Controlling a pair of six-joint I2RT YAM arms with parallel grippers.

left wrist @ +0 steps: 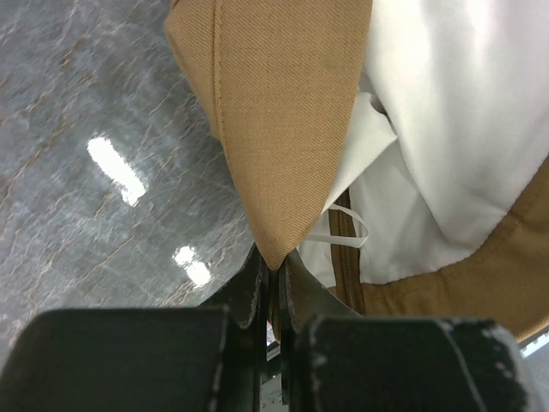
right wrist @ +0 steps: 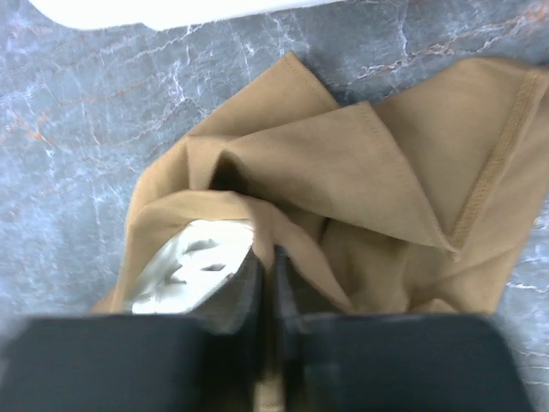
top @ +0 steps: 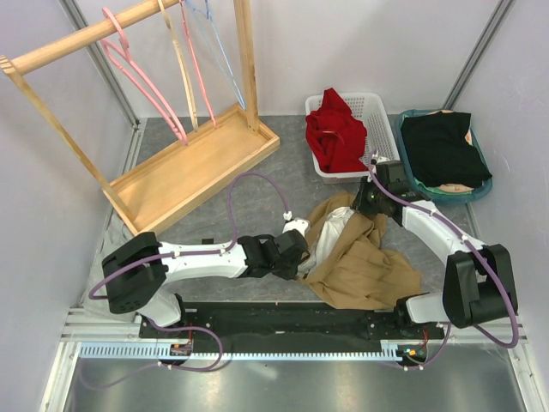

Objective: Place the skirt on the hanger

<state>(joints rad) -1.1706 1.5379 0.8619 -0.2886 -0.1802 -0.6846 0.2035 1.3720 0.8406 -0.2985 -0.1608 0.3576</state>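
Note:
A tan skirt (top: 364, 266) with white lining lies crumpled on the grey table between the two arms. My left gripper (top: 298, 249) is shut on a corner of the skirt's waistband (left wrist: 283, 146); the fold is pinched between the jaws. My right gripper (top: 367, 203) is shut on a fold of the skirt (right wrist: 343, 172) at its far edge. Hangers (top: 141, 81) hang from a wooden rack (top: 193, 167) at the back left, far from both grippers.
A white basket (top: 377, 120) holding a red garment (top: 336, 130) and a teal basket (top: 477, 190) holding a black garment (top: 444, 148) stand at the back right, just behind my right gripper. The rack's wooden base tray lies at the left.

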